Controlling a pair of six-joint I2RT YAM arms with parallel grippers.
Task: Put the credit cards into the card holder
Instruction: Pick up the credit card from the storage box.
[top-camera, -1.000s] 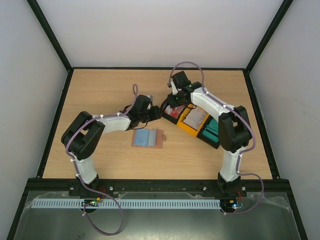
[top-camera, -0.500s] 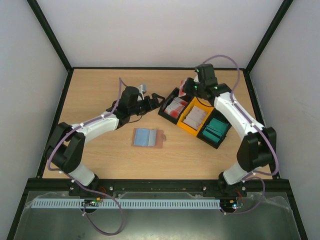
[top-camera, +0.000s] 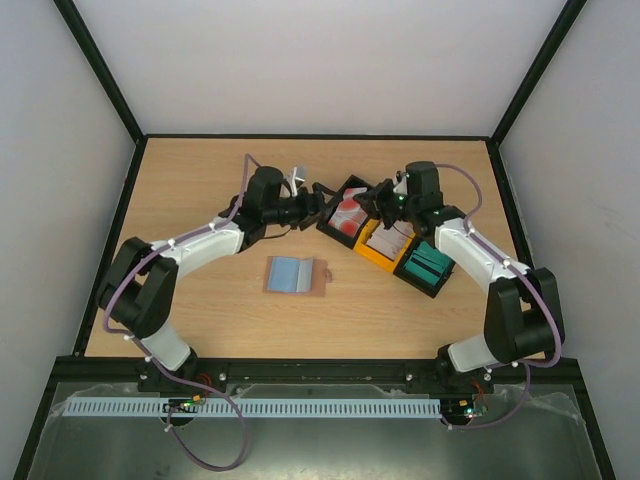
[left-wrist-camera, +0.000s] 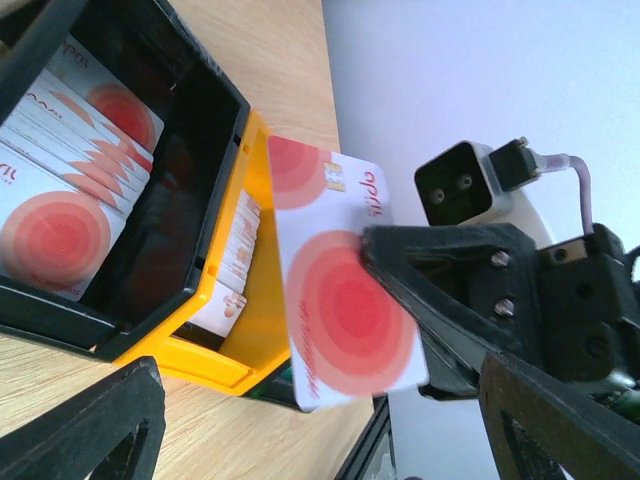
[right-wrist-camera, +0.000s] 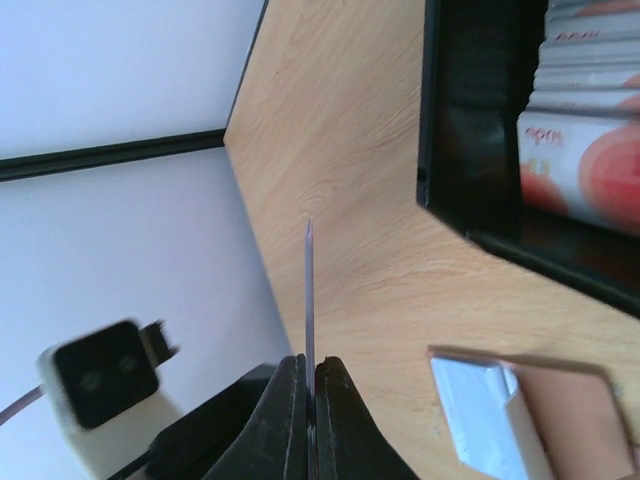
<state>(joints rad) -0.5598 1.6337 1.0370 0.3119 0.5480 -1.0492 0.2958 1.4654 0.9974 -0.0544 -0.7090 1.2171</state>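
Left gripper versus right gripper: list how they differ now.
The left gripper is open; the right gripper is shut. The left gripper holds nothing; the right gripper pinches a red-and-white card by its edge. Both hover close to the black tray.

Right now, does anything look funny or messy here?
Nothing is spilled or broken. One red-and-white card is up in the air, pinched in the right arm's jaws by the yellow tray, not in the card holder, which lies open on the table.
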